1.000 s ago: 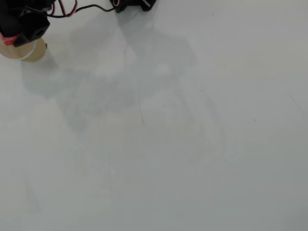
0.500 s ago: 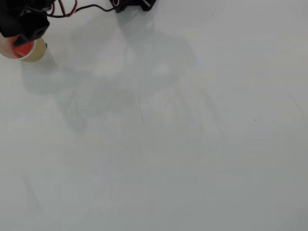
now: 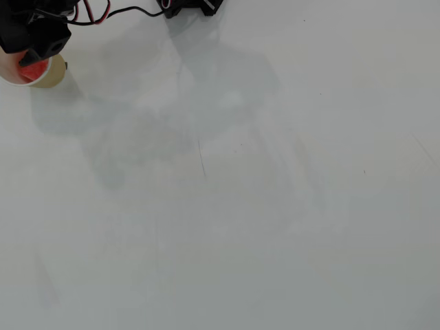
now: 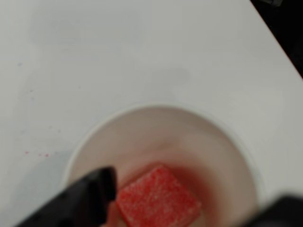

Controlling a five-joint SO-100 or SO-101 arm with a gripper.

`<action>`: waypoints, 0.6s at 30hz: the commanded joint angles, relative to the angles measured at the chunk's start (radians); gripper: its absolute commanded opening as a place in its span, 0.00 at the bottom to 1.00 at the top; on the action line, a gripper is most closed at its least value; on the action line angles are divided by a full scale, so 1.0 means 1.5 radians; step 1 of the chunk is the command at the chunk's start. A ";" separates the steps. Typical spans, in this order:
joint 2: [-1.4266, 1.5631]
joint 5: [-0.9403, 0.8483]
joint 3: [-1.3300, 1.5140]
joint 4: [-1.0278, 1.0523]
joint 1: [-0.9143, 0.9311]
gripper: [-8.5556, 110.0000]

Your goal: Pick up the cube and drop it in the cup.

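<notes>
The small red speckled cube (image 4: 157, 197) is lying on the pale floor of the cream-white paper cup (image 4: 246, 156), free of my gripper (image 4: 189, 208), whose two dark fingers are standing apart on either side of it above the rim. I am judging it light, stiff and a little grainy, best pinched across two flat opposite faces, while the thin cup looks easy to tip. My own black body is covering most of the cup in the overhead view (image 3: 49, 74), and my right-hand finger is showing only as a blur at the wrist view's corner
</notes>
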 commanded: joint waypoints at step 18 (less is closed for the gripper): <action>0.087 -0.086 -0.075 0.179 -0.067 0.24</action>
